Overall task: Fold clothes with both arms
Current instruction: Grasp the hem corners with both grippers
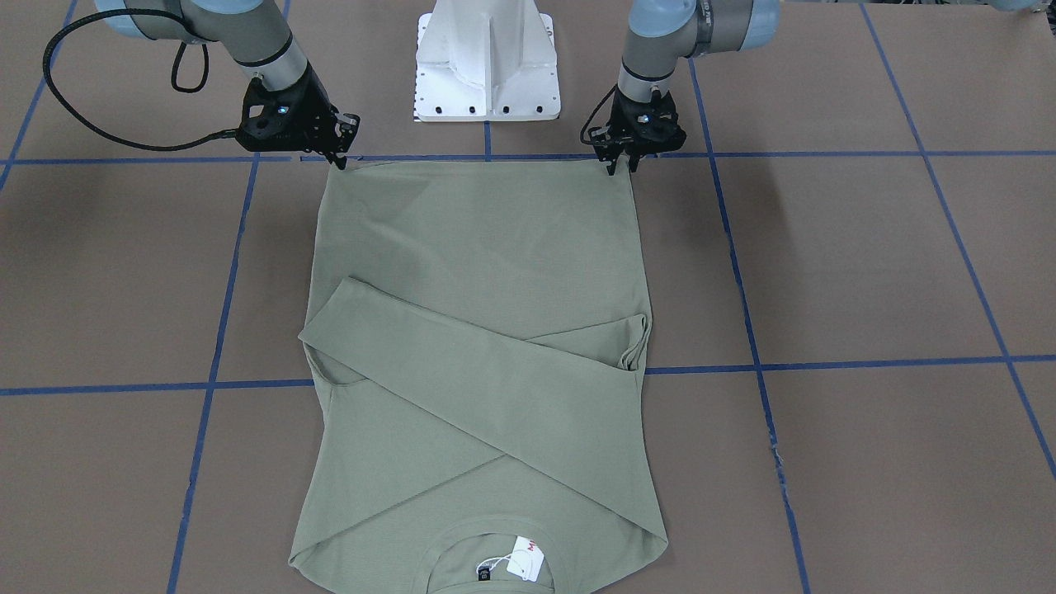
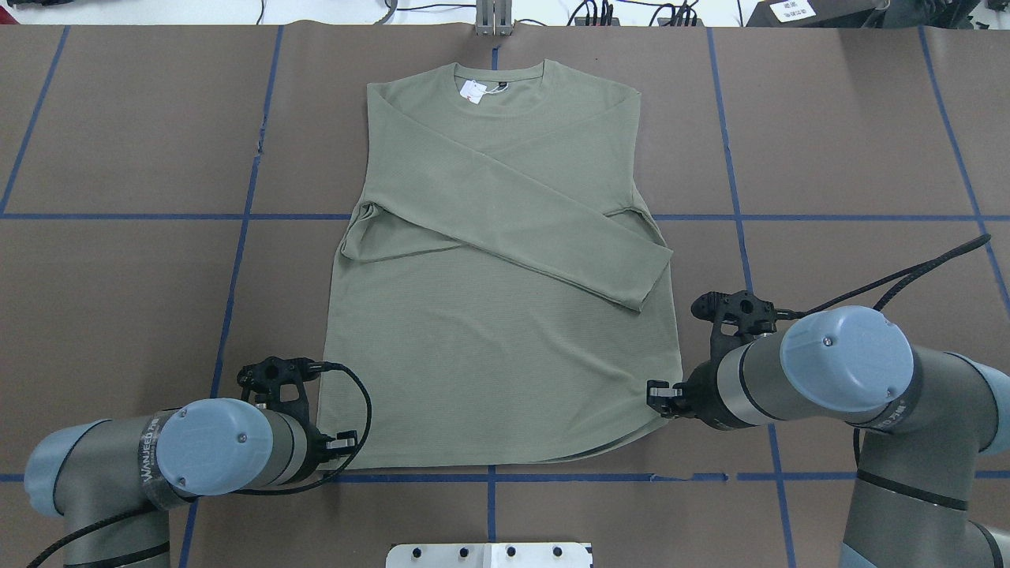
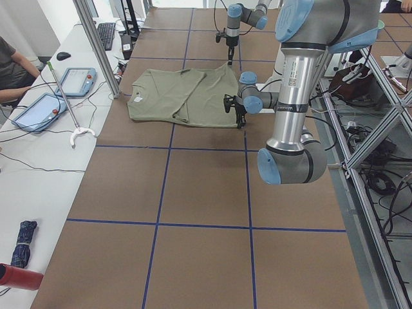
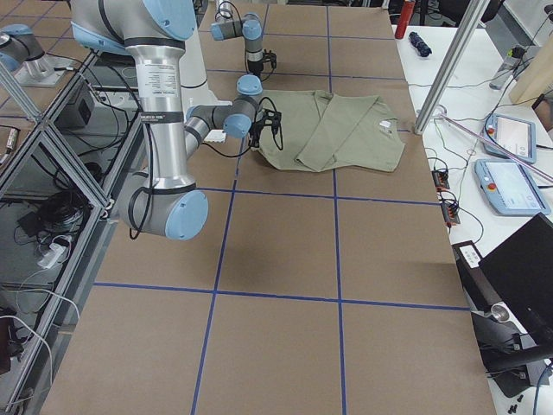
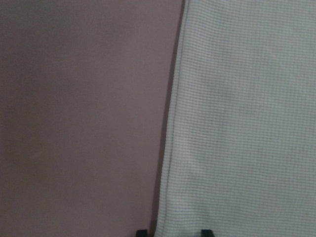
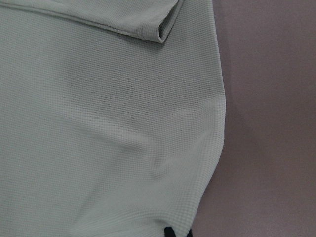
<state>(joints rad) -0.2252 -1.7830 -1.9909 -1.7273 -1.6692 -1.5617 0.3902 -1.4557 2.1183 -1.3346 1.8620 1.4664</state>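
The left claw (image 1: 620, 167) stands at the hem corner of the shirt (image 1: 478, 247) on the robot's left side. In the left wrist view its two black fingertips (image 5: 141, 232) are apart, with the edge of the cloth between them, so it is released. The right claw (image 1: 338, 157) is at the other hem corner. Its fingertips (image 6: 169, 232) are near together on the cloth, and soft wrinkles run toward them, so it is clenched on the shirt.

The shirt lies on the counter (image 1: 866, 272) with its right hem corner lifted, directly in front of the white base (image 1: 487, 66). Its long axis runs straight away from the base: the hem is the end nearest to the base, the round neck is the far end.

It is sage green, a fine ribbed knit, with a curved hem. Both long sleeves are folded over the chest and cross each other. The upper sleeve (image 2: 552, 229) ends with its cuff a little past the side edge on the robot's right. A white paper tag (image 1: 525, 558) lies at the neck.

The counter is matt brown, with blue tape lines (image 1: 825, 364) in a grid.
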